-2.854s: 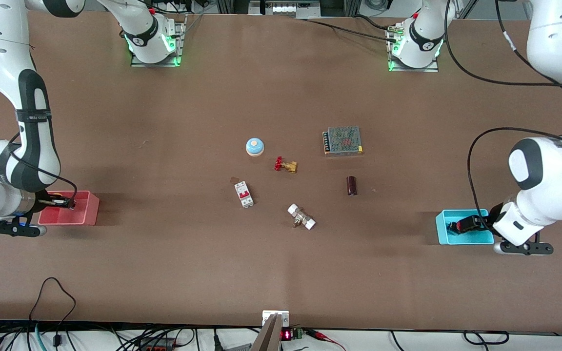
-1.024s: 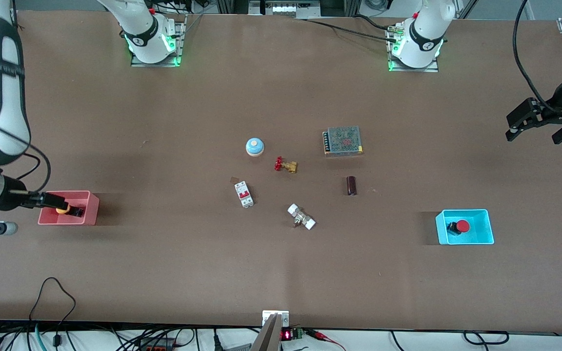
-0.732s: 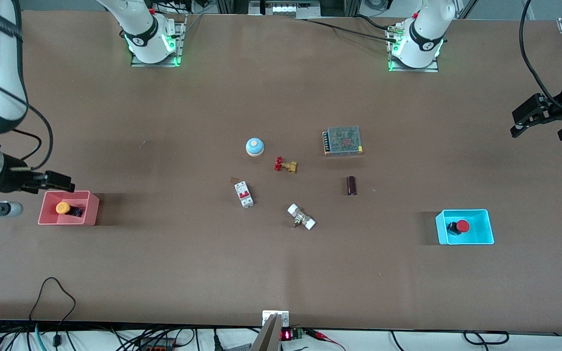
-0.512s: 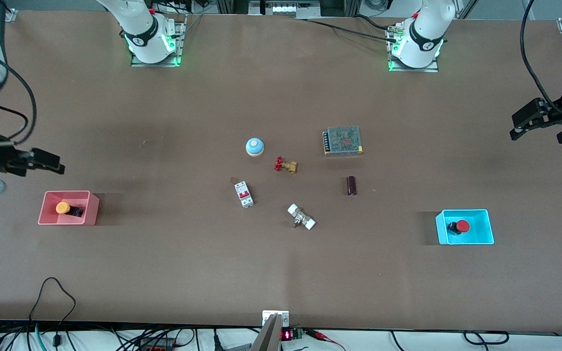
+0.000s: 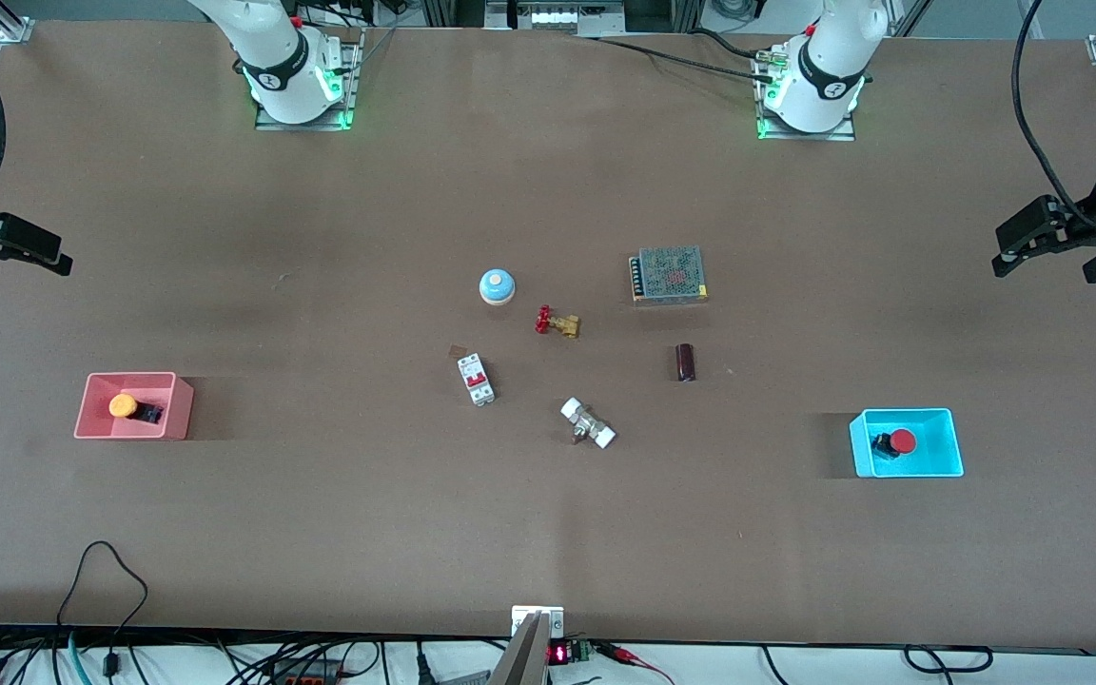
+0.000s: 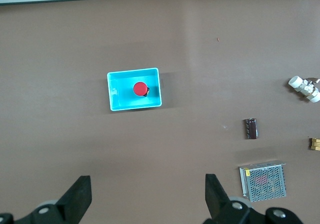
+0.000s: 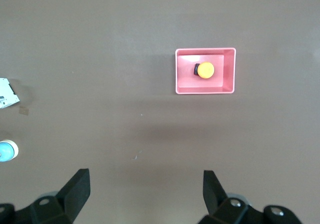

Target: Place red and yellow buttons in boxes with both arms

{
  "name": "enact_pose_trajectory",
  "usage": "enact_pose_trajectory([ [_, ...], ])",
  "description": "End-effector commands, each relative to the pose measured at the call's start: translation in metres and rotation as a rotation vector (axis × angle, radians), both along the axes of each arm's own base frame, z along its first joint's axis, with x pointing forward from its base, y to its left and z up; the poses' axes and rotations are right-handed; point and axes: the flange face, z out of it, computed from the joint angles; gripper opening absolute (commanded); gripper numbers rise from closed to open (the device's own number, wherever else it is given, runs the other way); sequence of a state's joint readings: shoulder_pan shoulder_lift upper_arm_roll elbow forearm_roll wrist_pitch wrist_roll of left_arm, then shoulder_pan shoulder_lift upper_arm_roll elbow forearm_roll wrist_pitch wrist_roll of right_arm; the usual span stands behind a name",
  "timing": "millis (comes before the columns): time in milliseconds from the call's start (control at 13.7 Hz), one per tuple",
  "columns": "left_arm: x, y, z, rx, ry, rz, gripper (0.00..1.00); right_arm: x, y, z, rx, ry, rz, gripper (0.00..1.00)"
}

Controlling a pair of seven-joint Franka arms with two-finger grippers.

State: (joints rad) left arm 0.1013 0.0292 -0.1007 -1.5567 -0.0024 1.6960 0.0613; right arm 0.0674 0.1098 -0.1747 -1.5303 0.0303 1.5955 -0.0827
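The orange-yellow button (image 5: 123, 406) lies in the pink-red box (image 5: 179, 409) toward the right arm's end of the table. The red button (image 5: 903, 440) lies in the cyan box (image 5: 953, 447) toward the left arm's end. My right gripper (image 5: 15, 264) is open and empty, high over bare table at the edge, apart from the pink-red box. My left gripper (image 5: 1048, 262) is open and empty, high over bare table, apart from the cyan box. The left wrist view shows the open gripper (image 6: 148, 194), the cyan box (image 6: 115, 91) and the red button (image 6: 140, 88). The right wrist view shows the open gripper (image 7: 146, 191), the pink-red box (image 7: 228, 71) and the yellow button (image 7: 205, 70).
Mid-table lie a blue-domed bell (image 5: 497, 286), a red-handled brass valve (image 5: 557, 322), a metal mesh power supply (image 5: 669, 274), a white circuit breaker (image 5: 476, 379), a dark cylinder (image 5: 686, 362) and a white-capped fitting (image 5: 588, 423).
Both grippers let go of the buttons inside the boxes and rose away. The right gripper kept moving up and off from the pink-red box; the left gripper has barely moved lately.
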Motion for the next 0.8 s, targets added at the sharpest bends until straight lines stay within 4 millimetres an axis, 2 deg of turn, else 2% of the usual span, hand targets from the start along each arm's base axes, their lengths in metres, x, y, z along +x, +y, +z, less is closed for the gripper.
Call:
enact_pose_trajectory([
  [0,-0.007,-0.001,0.005,0.004,-0.016,0.005,1.00,-0.015,0.005,0.004,-0.009,0.043,-0.043,1.00],
  [732,-0.007,-0.001,0.006,0.006,-0.017,0.005,1.00,-0.028,-0.002,0.010,-0.001,0.042,-0.028,1.00],
])
